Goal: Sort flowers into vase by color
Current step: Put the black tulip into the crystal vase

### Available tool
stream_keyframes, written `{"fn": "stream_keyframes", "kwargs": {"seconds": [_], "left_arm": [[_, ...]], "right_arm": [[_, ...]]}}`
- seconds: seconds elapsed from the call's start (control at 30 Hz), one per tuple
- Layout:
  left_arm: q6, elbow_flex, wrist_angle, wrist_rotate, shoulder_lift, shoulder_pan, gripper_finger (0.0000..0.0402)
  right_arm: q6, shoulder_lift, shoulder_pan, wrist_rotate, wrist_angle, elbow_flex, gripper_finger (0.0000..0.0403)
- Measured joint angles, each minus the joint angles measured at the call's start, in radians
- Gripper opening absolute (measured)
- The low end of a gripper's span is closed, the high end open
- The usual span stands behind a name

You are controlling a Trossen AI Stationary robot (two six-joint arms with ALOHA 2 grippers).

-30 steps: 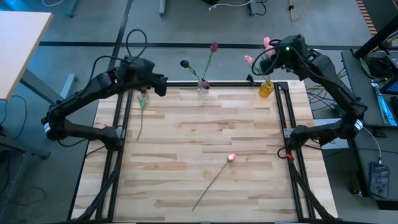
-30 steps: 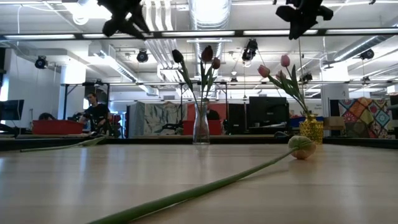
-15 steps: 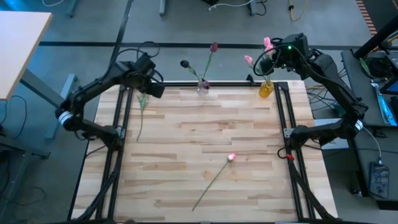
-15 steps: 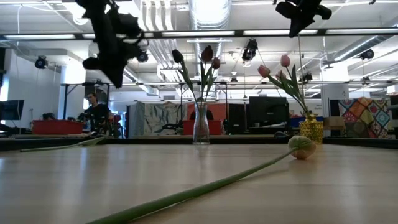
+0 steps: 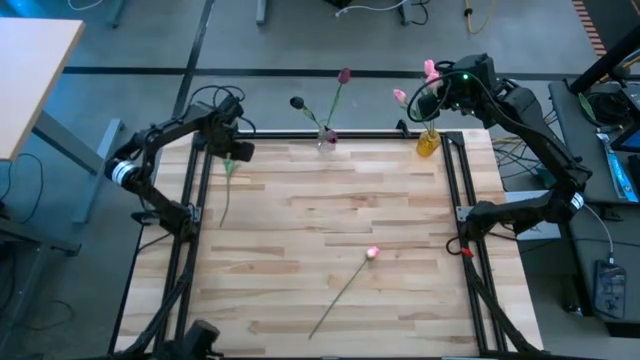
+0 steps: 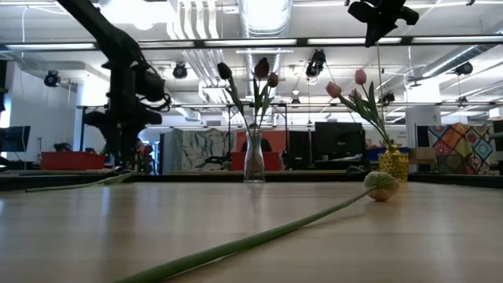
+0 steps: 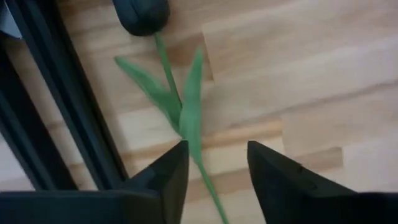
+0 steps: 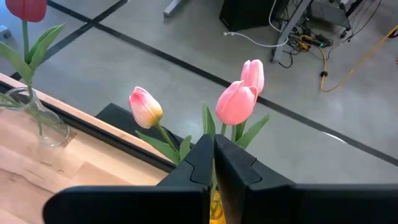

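Observation:
A dark maroon tulip (image 7: 144, 14) lies flat along the table's left edge (image 5: 224, 195). My left gripper (image 7: 214, 149) points straight down over it, open. Its fingers stand on either side of the stem (image 7: 205, 180), just below the leaves, without touching it. A pink tulip (image 5: 373, 253) lies flat on the table's near middle. At the far edge, a clear vase (image 5: 327, 138) holds maroon tulips and a yellow vase (image 5: 428, 143) holds pink ones (image 8: 236, 102). My right gripper (image 8: 213, 142) hangs shut above the yellow vase. My right gripper is shut close over the leaves of the pink tulips in the yellow vase. Its own fingers hide what lies under them. I cannot tell whether they touch a leaf or a stem.
Black frame rails (image 5: 190, 200) run along the table's left and right sides, close beside the maroon tulip. The wooden top between the two lying tulips is bare. In the low view, my left arm hides part of the room behind.
My left gripper has come down from high above the table's far left corner to just over the maroon tulip. It has shifted toward the left edge and tipped from slanting to pointing straight down. The tulips on the table have not moved.

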Motion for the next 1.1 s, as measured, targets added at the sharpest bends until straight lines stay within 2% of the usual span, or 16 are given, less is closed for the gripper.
{"fn": "stream_keyframes", "kwargs": {"seconds": [0.17, 0.3, 0.5, 0.83, 1.1], "left_arm": [[0.004, 0.025, 0.042, -0.009, 0.086, 0.016, 0.0168], [0.024, 0.078, 0.038, -0.033, 0.184, 0.028, 0.0159], [0.060, 0.187, -0.036, -0.140, 0.301, 0.043, 0.0145], [0.125, 0.230, -0.050, -0.129, 0.378, 0.064, 0.0134], [0.165, 0.219, 0.001, -0.129, 0.415, 0.084, 0.0086]], "right_arm": [[0.000, 0.000, 0.000, 0.000, 0.001, 0.000, 0.0009], [0.000, 0.000, 0.000, 0.000, 0.001, 0.000, 0.0009], [0.001, 0.000, 0.000, 0.000, 0.000, 0.000, 0.0009], [0.000, 0.000, 0.000, 0.000, 0.000, 0.000, 0.0009], [-0.004, 0.000, 0.000, 0.000, 0.000, 0.000, 0.0009]]}}
